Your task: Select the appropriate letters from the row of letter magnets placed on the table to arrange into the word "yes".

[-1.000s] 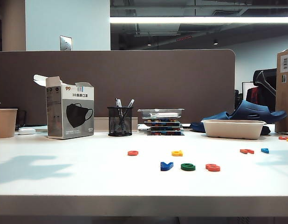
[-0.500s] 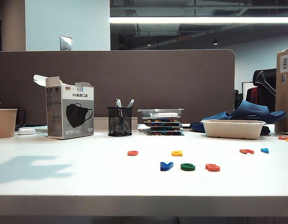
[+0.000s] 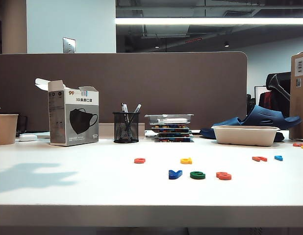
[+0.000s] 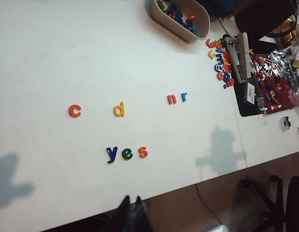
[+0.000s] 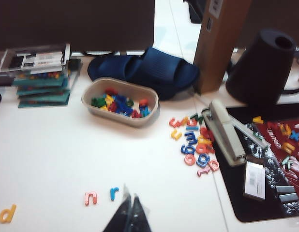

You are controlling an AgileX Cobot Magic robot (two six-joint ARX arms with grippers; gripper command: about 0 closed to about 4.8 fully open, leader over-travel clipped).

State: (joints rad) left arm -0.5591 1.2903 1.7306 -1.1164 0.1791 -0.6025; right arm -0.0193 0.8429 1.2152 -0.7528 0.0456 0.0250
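table (image 3: 68, 186) | y-e-s (image 4: 127, 153) aligned | left pincer (image 4: 131, 212), right pincer (image 5: 130, 212) closed, cropped

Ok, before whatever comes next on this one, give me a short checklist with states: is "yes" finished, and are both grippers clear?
1. Dark blue y, green e, red s side by side, reading "yes": ok.
2. Spelled letters apart from the yellow d: ok.
3. Left gripper shut, holding nothing, off the table: ok.
4. Right gripper shut, empty, high off the table: ok.
5. Letters evenly spaced and level: ok, roughly.
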